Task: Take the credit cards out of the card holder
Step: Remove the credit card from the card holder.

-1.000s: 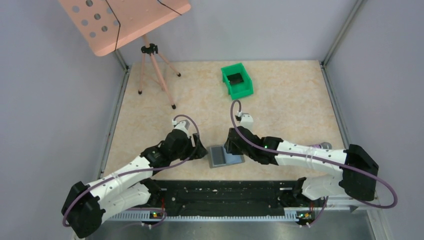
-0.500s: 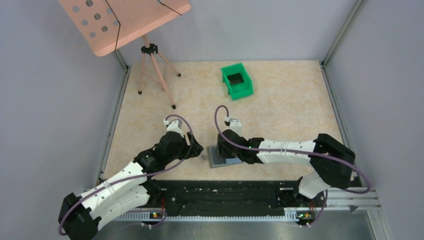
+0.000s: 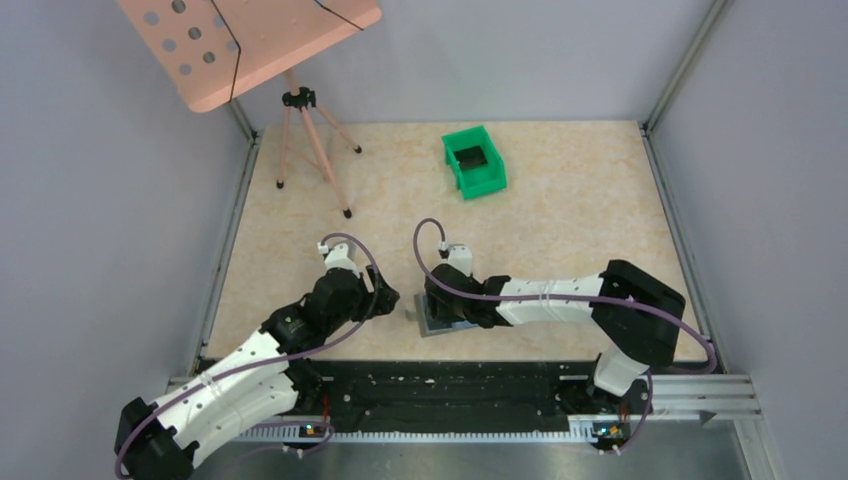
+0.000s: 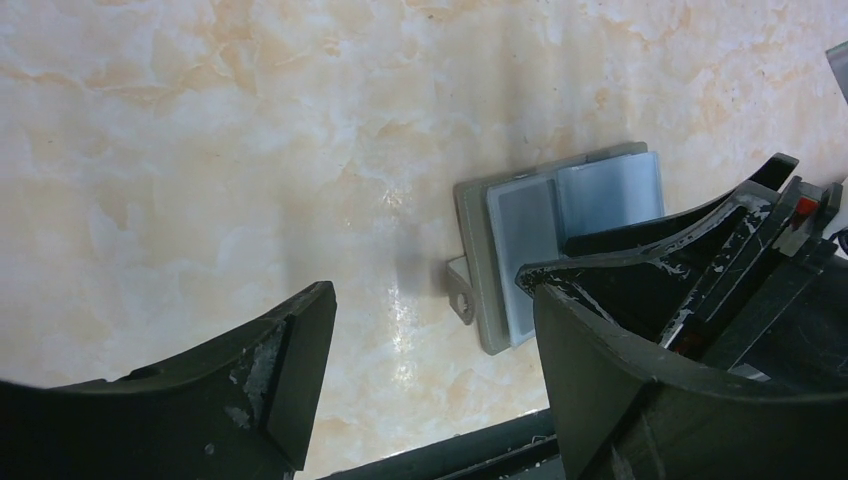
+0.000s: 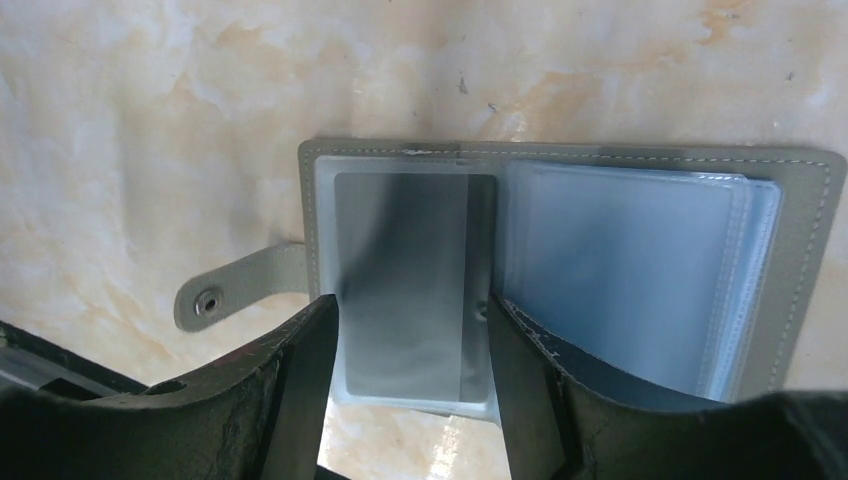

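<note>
**Card holder lies open at the near edge, both pincers released**

You have the card holder (image 3: 437, 322) spread flat on the table (image 3: 560, 220), close to the near edge and about midway between left and right. It sits between your two arms.

Your right gripper (image 3: 441, 306) is over the holder's left half. In the right wrist view its fingers (image 5: 300, 370) stand apart with nothing clamped between them. They frame a grey card (image 5: 410, 270) that lies in the left pocket. You cannot tell whether the tips touch the holder. To the right of that card is a stack of clear sleeves (image 5: 630, 270). A strap with a snap (image 5: 235, 290) sticks out from the holder's left edge.

Your left gripper (image 3: 388, 300) is just left of the holder and apart from it. Its jaws are wide and grasp nothing; the left wrist view shows bare table between them, with the holder beside the right finger.

A green bin (image 3: 475, 160) stands well away at the far side. A pink stand on a tripod (image 3: 300, 110) is at the far left.
</note>
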Action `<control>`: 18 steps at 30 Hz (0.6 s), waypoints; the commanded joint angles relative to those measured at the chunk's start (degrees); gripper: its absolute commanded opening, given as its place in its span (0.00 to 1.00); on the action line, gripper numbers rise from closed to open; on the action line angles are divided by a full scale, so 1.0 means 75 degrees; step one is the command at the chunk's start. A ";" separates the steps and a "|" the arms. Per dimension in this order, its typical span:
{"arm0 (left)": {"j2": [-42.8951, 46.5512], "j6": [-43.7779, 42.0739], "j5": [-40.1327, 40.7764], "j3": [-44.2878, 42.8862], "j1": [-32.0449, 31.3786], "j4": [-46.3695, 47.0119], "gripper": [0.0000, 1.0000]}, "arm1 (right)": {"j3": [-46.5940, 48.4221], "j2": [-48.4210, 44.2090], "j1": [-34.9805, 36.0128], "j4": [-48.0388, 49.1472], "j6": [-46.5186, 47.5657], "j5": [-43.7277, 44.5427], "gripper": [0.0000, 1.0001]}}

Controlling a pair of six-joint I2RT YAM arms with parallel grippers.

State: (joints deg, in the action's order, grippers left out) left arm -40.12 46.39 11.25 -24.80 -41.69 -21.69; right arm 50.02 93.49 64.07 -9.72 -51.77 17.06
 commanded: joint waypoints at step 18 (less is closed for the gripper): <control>0.0323 0.0094 0.0096 0.0095 0.0014 -0.0045 0.78 | 0.0933 0.0660 0.0474 -0.0854 0.0074 0.0727 0.65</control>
State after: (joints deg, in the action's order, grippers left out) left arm -39.44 46.63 11.40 -23.97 -41.69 -21.69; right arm 54.46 97.08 66.76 -14.28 -51.57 20.36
